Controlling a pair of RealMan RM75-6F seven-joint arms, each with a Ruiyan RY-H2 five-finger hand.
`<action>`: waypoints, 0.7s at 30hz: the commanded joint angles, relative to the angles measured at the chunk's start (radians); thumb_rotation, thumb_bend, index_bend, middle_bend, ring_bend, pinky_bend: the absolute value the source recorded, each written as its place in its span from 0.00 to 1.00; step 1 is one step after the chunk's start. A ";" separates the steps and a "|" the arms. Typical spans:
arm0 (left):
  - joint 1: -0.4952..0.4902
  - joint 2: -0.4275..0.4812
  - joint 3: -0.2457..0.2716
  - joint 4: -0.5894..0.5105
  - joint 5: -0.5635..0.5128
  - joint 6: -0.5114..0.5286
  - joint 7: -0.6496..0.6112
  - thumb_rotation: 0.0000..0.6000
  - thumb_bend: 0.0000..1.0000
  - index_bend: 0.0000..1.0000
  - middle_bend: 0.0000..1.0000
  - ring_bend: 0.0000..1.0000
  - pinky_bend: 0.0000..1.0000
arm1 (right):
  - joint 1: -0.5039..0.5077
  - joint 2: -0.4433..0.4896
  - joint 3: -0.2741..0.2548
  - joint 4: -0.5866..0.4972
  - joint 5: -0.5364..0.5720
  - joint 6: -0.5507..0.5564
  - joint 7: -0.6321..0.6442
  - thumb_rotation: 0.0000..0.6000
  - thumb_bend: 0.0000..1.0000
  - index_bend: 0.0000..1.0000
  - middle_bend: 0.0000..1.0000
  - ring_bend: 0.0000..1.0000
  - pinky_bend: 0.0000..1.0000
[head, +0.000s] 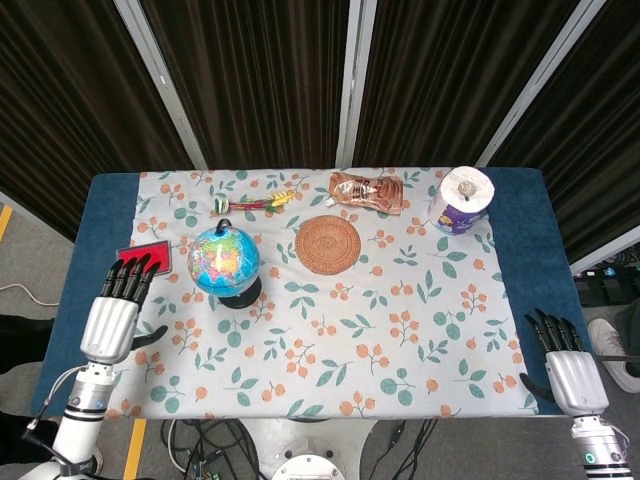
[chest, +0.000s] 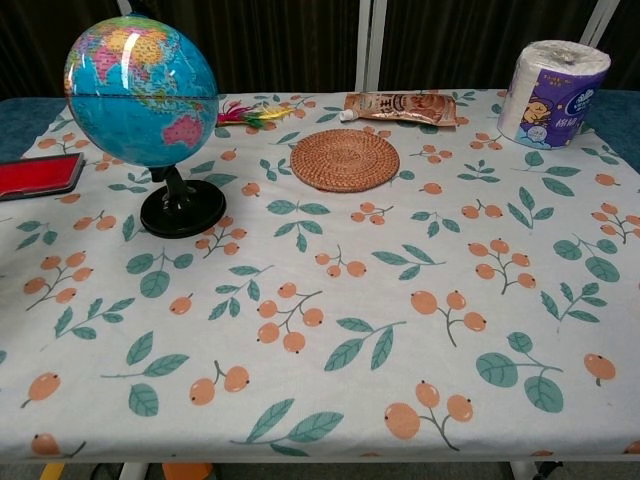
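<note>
Hovering lower left of frame, left hand released, fingers apart, beside blue globe on black stand; right hand released, idle lower right.

Bench was blue, covered by a floral cloth. On the cloth: globe at left, woven coaster mid-rear, foil pouch, paper roll, feathered toy. A red case lay at the left edge.

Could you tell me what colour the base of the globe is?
The globe's base is glossy black; the chest view shows it best.
</note>
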 joint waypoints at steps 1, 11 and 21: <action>-0.027 -0.001 0.004 -0.027 0.062 0.008 0.026 1.00 0.00 0.03 0.00 0.00 0.00 | 0.000 -0.001 -0.001 0.001 0.001 -0.002 0.001 1.00 0.14 0.00 0.00 0.00 0.00; -0.108 -0.029 0.016 -0.078 0.132 -0.086 0.089 1.00 0.00 0.03 0.00 0.00 0.00 | -0.001 -0.004 -0.001 0.012 0.004 -0.004 0.013 1.00 0.14 0.00 0.00 0.00 0.00; -0.127 -0.054 0.012 -0.053 0.089 -0.125 0.091 1.00 0.00 0.03 0.00 0.00 0.00 | -0.003 -0.002 0.001 0.014 0.002 0.003 0.018 1.00 0.14 0.00 0.00 0.00 0.00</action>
